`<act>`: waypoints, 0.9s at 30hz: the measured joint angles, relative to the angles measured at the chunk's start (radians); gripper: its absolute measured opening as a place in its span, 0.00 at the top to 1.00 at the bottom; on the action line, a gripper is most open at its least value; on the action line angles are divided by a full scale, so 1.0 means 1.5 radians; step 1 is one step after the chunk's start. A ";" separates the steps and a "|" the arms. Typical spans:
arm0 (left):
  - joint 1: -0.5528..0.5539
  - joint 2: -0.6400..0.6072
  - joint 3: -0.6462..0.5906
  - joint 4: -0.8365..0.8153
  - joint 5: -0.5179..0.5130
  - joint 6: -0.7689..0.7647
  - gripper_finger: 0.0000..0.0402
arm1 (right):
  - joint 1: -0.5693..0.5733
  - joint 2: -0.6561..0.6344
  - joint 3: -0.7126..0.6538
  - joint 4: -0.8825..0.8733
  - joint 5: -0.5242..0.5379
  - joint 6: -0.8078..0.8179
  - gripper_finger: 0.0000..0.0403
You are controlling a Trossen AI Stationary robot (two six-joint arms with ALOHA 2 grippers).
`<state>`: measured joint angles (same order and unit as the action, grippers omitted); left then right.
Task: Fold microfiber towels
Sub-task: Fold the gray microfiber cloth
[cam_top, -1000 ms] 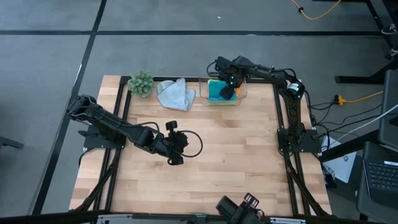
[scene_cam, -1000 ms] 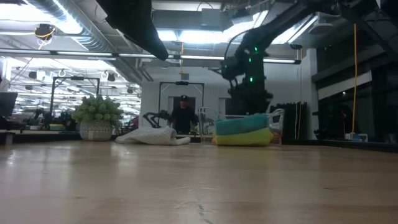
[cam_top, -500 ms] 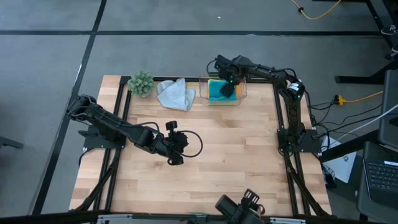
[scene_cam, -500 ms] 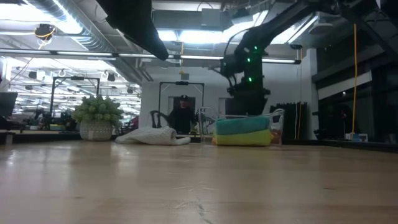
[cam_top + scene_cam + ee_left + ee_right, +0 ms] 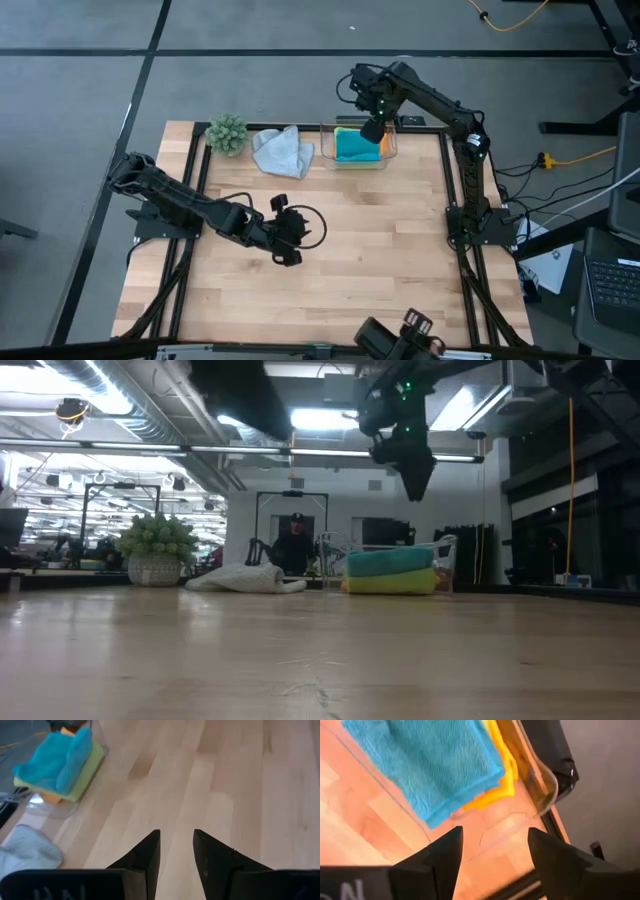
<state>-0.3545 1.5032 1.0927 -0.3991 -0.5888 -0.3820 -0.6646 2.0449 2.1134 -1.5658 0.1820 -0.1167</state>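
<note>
Two right fingers (image 5: 445, 855) spread, empty, above turquoise towel (image 5: 430, 760) in box (image 5: 540, 780).

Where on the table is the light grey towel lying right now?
In the high view the light grey towel lies crumpled at the table's far edge, left of centre, between the small green plant and the clear box of stacked towels.

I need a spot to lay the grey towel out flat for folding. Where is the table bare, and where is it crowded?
Bare wood runs across the table's middle and near side, right of the left gripper, which hangs open there. The far edge is crowded: plant, crumpled grey towel, and clear box holding the turquoise towel, with the open right gripper above it.
</note>
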 joint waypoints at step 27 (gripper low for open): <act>0.148 -0.180 -0.126 -0.319 -0.123 -0.350 0.75 | 0.110 -0.207 0.005 -0.004 -0.060 0.038 0.44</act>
<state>-0.1331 1.2336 0.9031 -0.8779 -0.7737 -0.9066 -0.4995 1.7340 2.1204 -1.5711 0.0925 -0.0598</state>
